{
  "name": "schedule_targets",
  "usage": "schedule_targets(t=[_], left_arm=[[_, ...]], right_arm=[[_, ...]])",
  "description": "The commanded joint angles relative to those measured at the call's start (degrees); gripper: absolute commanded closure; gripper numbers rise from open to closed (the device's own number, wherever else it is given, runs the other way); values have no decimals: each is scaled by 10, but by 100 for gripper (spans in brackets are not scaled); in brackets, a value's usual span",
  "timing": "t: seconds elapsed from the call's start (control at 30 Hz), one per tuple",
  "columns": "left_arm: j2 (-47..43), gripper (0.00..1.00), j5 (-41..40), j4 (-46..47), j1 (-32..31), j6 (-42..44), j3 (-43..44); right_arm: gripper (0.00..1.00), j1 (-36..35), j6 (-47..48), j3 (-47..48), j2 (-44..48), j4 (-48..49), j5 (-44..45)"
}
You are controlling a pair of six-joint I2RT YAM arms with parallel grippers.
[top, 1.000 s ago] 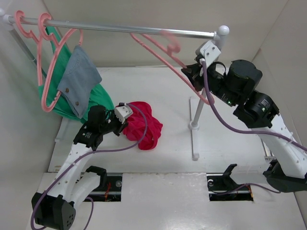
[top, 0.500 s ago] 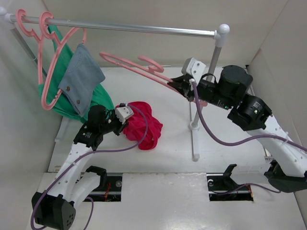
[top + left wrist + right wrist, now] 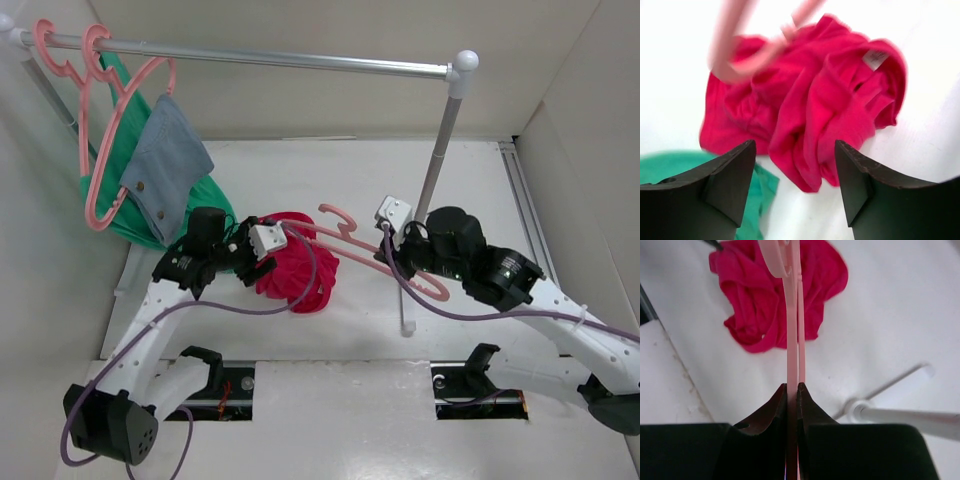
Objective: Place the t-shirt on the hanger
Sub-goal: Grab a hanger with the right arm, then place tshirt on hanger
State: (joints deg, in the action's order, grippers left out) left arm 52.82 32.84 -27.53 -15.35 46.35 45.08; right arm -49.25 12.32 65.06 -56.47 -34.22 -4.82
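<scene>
Beside the crumpled t-shirt (image 3: 815, 110), left jaws agape — right jaws, arm stretched low, clenched on the hanger (image 3: 792, 340).

hanger (image 3: 727, 40) blurred, cut by top edge | t-shirt (image 3: 300, 275) partly behind left claw (image 3: 258, 260)

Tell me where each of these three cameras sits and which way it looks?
Top external: above and behind the robot, looking down on the table; left arm and right arm show, bases at bottom.
Left wrist: on the left arm, facing the t-shirt; open left gripper frames it.
Right wrist: on the right arm, looking along the hanger clamped in the right gripper.
Shared: all show the t-shirt.
</scene>
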Motion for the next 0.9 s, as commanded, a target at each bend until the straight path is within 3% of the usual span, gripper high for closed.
schedule_targets(t=[0.0, 0.23, 0.3, 0.37, 0.5, 0.67, 0.87], left_arm=[[39, 40, 61, -100, -28, 66, 77], [98, 38, 67, -214, -107, 139, 100], [98, 38, 20, -169, -129, 86, 77], [98, 38, -23, -92, -157, -19, 61], [92, 41, -136, -1, -280, -137, 11], [106, 50, -227, 61, -346, -187, -48], [141, 47, -283, 132, -374, -185, -105]], right_arm=[[100, -4, -62, -19, 37, 3, 9], [100, -4, -104, -54, 116, -60, 19], [100, -4, -112, -59, 134, -81, 19], [100, -4, -120, -65, 147, -94, 19], [100, -4, -137, -65, 159, -104, 19], [100, -4, -149, -65, 170, -117, 19], [100, -4, -154, -76, 170, -117, 19]])
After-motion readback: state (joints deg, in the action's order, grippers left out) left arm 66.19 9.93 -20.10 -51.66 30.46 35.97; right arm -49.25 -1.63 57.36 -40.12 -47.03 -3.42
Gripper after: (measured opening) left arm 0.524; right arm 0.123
